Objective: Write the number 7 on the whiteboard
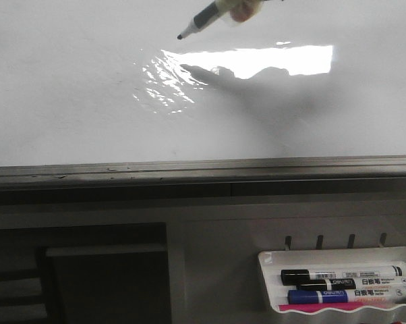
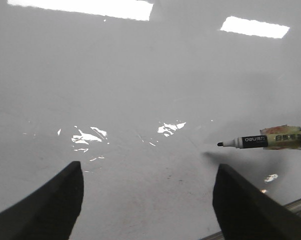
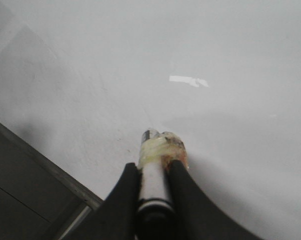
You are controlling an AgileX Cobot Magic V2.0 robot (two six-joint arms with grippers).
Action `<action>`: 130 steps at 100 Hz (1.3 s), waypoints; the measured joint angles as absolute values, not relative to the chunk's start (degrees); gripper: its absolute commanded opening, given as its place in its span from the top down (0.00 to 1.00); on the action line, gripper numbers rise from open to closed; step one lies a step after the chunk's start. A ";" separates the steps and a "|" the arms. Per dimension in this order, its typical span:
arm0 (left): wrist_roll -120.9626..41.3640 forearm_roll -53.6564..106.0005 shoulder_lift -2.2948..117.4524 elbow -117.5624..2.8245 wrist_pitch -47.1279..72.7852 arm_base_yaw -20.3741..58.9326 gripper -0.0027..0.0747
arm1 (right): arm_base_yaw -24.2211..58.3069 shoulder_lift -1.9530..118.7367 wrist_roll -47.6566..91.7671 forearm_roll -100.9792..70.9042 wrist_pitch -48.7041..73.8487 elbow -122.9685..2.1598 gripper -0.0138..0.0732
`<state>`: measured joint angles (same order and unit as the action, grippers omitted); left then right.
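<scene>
A marker (image 1: 206, 18) is pinched by the right hand (image 3: 153, 175) at the frame's top, above the blank whiteboard (image 1: 68, 101); the left hand (image 2: 148, 200) is spread.

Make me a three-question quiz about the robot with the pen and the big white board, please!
1. Where is the marker tray?
A. below the whiteboard's rim, at the right
B. on top of the whiteboard
C. in the left hand

2. How many capped markers with white labelled barrels lie in the tray?
A. one
B. three
C. six

3. What does the whiteboard show now?
A. a finished 7
B. a red circle
C. no writing yet

Answers: 1 A, the front view shows the tray hanging under the grey rim. 2 B, two black-capped and one blue-capped. 3 C, the right hand grips the pen, but no ink shows; the left hand is open and empty.
</scene>
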<state>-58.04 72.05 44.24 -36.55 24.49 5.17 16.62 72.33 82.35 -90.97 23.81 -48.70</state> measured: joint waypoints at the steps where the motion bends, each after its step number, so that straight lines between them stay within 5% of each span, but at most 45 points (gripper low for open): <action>1: -58.04 72.05 44.24 -36.55 24.49 5.17 0.33 | 16.72 72.61 82.35 -90.97 23.52 -48.71 0.90; 80: -58.04 72.17 44.24 -36.55 24.15 5.14 0.33 | 17.73 67.91 82.80 -91.40 8.03 -45.03 0.90; 130: -58.04 72.27 44.24 -36.55 24.04 5.14 0.33 | 17.73 64.77 82.79 -91.84 9.71 -37.19 0.90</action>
<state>-58.04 72.27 44.24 -36.55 24.04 5.14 17.73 64.77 82.79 -91.84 9.71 -37.19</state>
